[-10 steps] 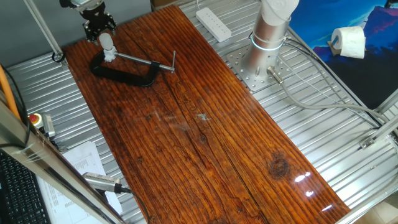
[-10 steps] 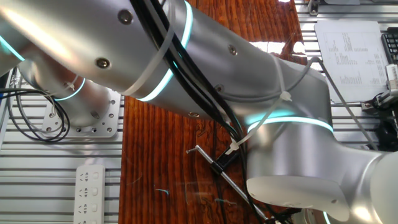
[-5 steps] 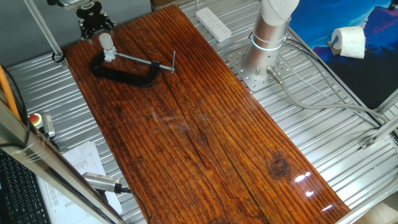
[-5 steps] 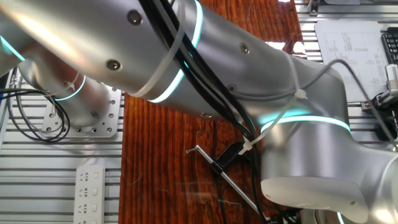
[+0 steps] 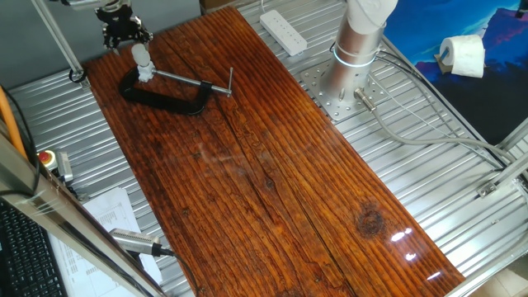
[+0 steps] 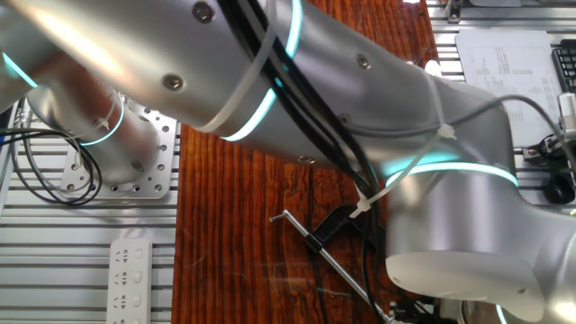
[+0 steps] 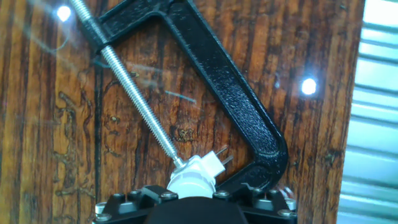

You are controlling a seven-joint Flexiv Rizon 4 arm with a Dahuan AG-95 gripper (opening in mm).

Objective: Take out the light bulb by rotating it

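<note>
White light bulb (image 5: pixel 143 59), black C-clamp (image 5: pixel 165 95)

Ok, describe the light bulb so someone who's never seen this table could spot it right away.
Start at the long wooden table and go to its far corner, where a black C-clamp lies flat. The light bulb stands upright at the clamp's jaw end, just below the tool. It is the only small white rounded thing there, beside black iron and a steel screw bar.

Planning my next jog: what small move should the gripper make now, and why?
Probably lower the black two-finger gripper over the small white rounded bulb and close: it hangs above, apart, while the bulb stands seated in the black C-clamp.
</note>
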